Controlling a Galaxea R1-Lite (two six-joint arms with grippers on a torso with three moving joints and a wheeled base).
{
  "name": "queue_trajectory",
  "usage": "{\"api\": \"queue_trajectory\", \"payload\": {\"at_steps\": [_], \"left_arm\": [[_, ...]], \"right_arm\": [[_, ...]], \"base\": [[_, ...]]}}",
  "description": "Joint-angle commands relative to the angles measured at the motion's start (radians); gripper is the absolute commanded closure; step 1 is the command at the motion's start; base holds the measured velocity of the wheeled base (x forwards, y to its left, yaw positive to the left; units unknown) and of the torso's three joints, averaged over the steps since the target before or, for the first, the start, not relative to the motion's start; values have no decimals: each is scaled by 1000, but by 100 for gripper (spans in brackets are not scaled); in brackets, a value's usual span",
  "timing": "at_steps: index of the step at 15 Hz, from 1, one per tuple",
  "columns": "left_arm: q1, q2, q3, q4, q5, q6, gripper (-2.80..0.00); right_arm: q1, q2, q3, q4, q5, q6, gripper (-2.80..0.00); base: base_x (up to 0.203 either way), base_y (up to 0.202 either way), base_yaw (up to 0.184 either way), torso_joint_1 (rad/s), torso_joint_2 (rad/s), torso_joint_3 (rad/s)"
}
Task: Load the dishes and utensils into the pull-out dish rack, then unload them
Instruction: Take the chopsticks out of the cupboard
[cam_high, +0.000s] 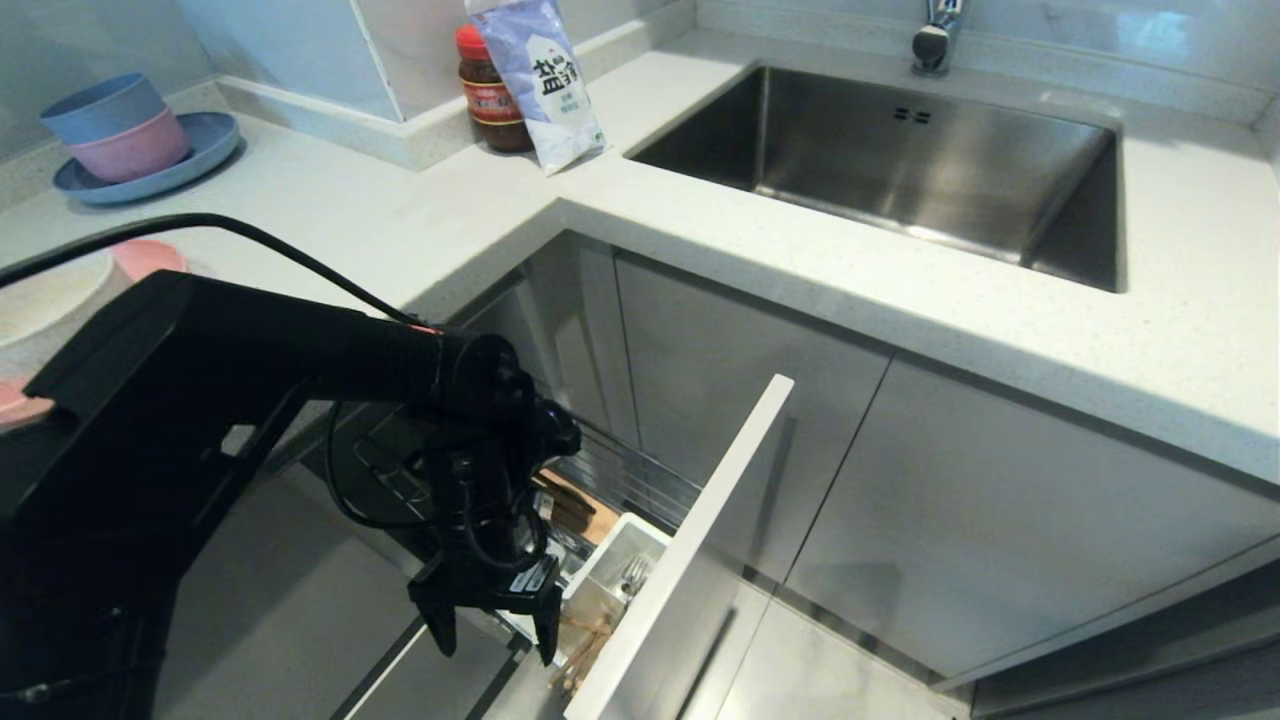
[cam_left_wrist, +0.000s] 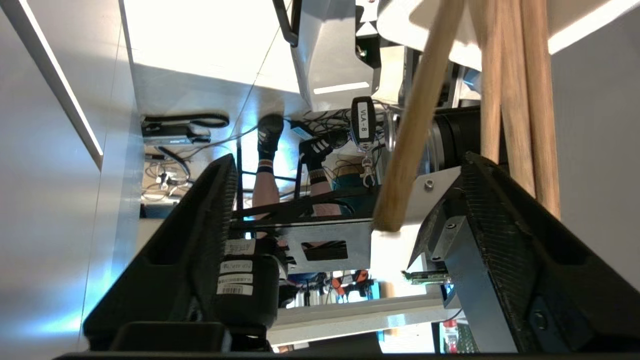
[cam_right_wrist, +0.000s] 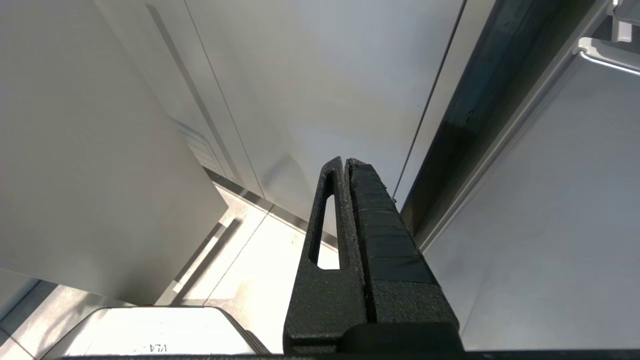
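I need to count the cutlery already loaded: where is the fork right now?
In the head view the fork stands in the white cutlery cup of the pull-out dish rack, just right of the open left gripper, behind the grey front panel.

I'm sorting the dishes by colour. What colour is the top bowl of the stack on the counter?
Blue. The top bowl sits in a pink bowl; the head view shows it best.
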Motion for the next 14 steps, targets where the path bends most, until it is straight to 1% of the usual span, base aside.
{"api": "queue_trajectory", "payload": {"at_steps": [1, 7, 11, 14], "left_arm": [[-1, 25, -3, 5, 0, -4, -280], [-1, 49, -3, 10, 3, -4, -280], [-3, 54, 3, 39, 5, -2, -280], [-3, 62, 10, 39, 23, -2, -280]], "right_arm": [[0, -3, 2, 0, 0, 0, 0], [0, -3, 2, 0, 0, 0, 0], [0, -3, 2, 0, 0, 0, 0], [0, -3, 2, 0, 0, 0, 0]], "base": [[0, 0, 0, 0, 0, 0], [0, 0, 0, 0, 0, 0], [0, 0, 0, 0, 0, 0], [0, 0, 0, 0, 0, 0]]}}
